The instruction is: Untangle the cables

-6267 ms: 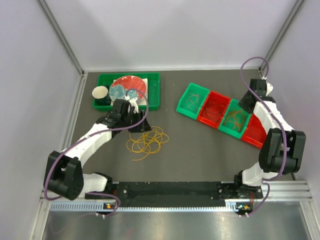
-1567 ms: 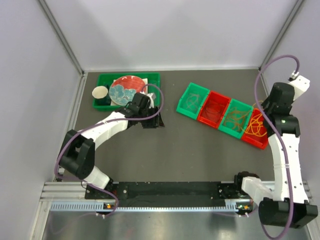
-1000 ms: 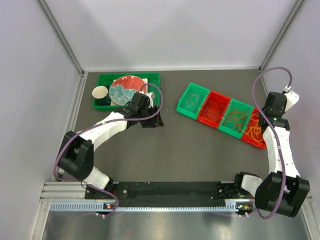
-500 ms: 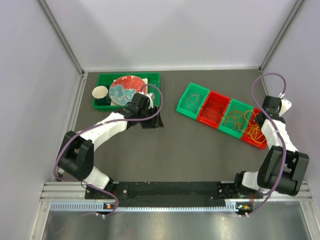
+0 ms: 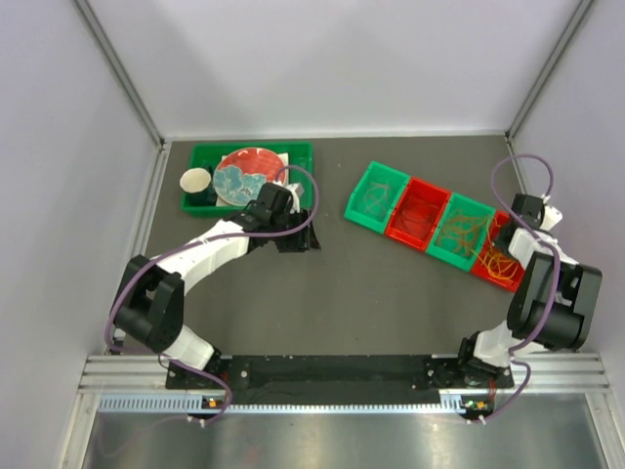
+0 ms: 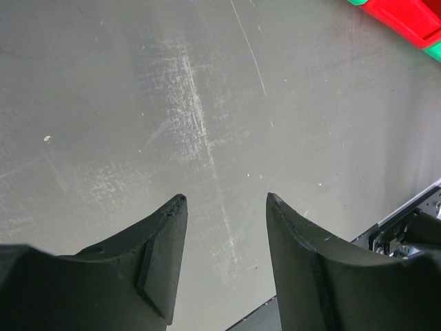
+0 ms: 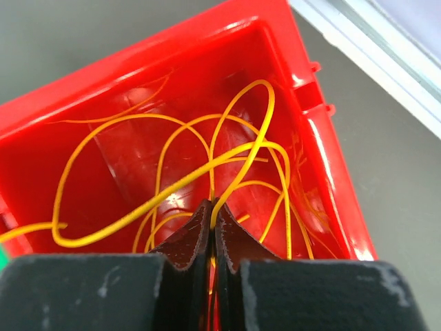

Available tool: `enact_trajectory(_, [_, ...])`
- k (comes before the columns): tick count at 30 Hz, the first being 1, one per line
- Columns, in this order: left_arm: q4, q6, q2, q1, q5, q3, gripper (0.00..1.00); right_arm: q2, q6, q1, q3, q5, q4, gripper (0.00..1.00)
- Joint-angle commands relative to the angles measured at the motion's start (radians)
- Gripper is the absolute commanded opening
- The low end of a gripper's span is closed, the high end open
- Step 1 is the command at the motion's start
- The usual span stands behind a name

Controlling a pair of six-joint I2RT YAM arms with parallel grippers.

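In the end red bin [image 7: 324, 158], yellow cables [image 7: 262, 82] fan out just beyond the right hand [image 7: 213, 205], its fingers pinched together on one strand (left hand [image 6: 226, 200] apart, over the table [image 6: 207, 103]).

My overhead view is bright and even, lit from above, with only soft, short shadows on the dark tabletop [image 5: 391, 303], and everything is sharp. On the left wrist, light glares off the tabletop in a pale, scuffed streak, and the dark jaws look slightly soft. On the right wrist, the red bin [image 7: 124, 89] gleams with white highlights; the yellow cables [image 7: 241, 150] are crisp, the jaws blurred.
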Motion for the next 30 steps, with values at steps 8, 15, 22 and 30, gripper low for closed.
enact_trajectory(8, [0.044, 0.023, 0.013, -0.002, 0.029, 0.008, 0.54, -0.079, 0.025, -0.009, -0.018, 0.076, 0.022, 0.21])
enact_trajectory(15, [0.051, 0.02, -0.004, 0.0, 0.033, 0.001, 0.54, -0.263, 0.026, -0.009, -0.006, 0.041, -0.027, 0.48])
enact_trajectory(22, [0.059, 0.014, -0.035, -0.002, 0.03, -0.024, 0.54, -0.376, -0.001, -0.009, 0.036, -0.028, -0.096, 0.48])
enact_trajectory(30, [0.063, 0.008, -0.055, 0.001, 0.015, -0.047, 0.54, -0.308, -0.114, -0.008, 0.068, -0.332, -0.133, 0.61])
